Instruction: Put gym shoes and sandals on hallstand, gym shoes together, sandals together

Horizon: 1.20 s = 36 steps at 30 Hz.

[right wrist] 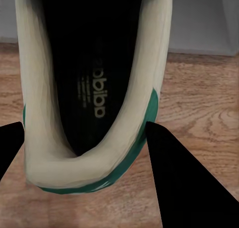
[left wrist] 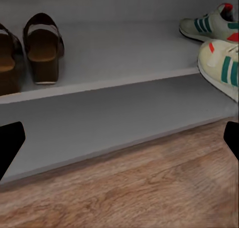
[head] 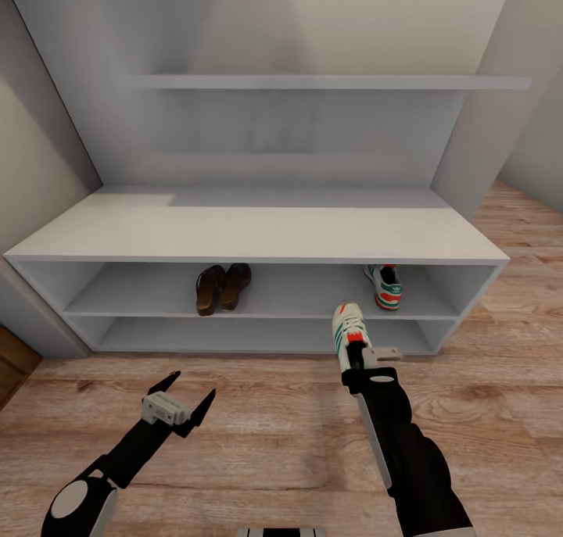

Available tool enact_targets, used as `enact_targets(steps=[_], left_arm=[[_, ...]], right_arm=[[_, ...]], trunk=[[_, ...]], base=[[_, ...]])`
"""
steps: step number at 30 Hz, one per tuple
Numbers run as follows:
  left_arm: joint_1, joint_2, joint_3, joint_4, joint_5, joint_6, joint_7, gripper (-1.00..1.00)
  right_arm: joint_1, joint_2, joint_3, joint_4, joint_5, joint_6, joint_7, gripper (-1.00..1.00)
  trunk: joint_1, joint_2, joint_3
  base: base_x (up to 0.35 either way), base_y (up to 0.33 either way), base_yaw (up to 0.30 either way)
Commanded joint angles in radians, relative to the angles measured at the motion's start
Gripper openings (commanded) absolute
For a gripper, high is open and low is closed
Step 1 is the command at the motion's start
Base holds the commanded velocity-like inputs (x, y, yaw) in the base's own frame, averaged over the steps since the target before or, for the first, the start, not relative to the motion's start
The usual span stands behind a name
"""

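head view: right claw (head: 353, 355) clamps the heel collar of a gym shoe (head: 348, 325) at lower centre-right, toe toward the hallstand (head: 258, 240). light, soft-walled; the stiffer heel rim grips best. second gym shoe (head: 385, 285) and sandals (head: 221, 286) sit shelved. left claw (head: 188, 400) wide, empty.

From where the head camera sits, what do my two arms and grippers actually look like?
Both arms are black with white-grey shells. The left arm has a rounded white joint cap and ends in the left gripper, a pale grey block with two black pointed fingers. The right gripper has a similar grey mount. No cables or markings show.
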Motion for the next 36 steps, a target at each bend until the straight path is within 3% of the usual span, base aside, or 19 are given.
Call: enact_targets(steps=[1,8,11,36], left_arm=[[0.0,0.0,-0.014,-0.001,-0.007,-0.001,-0.001,1.0],[-0.001,0.001,-0.084,-0.007,-0.034,0.0,-0.003,1.0],[-0.003,0.002,-0.094,-0.009,-0.039,0.001,-0.003,1.0],[0.001,0.004,-0.104,-0.009,-0.046,0.004,-0.003,1.0]], right_arm=[[0.0,0.0,0.0,0.0,-0.001,0.0,-0.002,-1.0],[0.0,0.0,0.0,0.0,-0.001,0.0,-0.002,-1.0],[0.0,0.0,0.0,0.0,-0.001,0.0,-0.002,-1.0],[0.0,0.0,0.0,0.006,-0.003,-0.001,0.0,-1.0]], trunk=[[0.0,0.0,0.0],[0.0,0.0,0.0],[0.0,0.0,0.0],[0.0,0.0,0.0]], base=[[0.0,0.0,0.0],[0.0,0.0,0.0],[0.0,0.0,0.0],[0.0,0.0,0.0]])
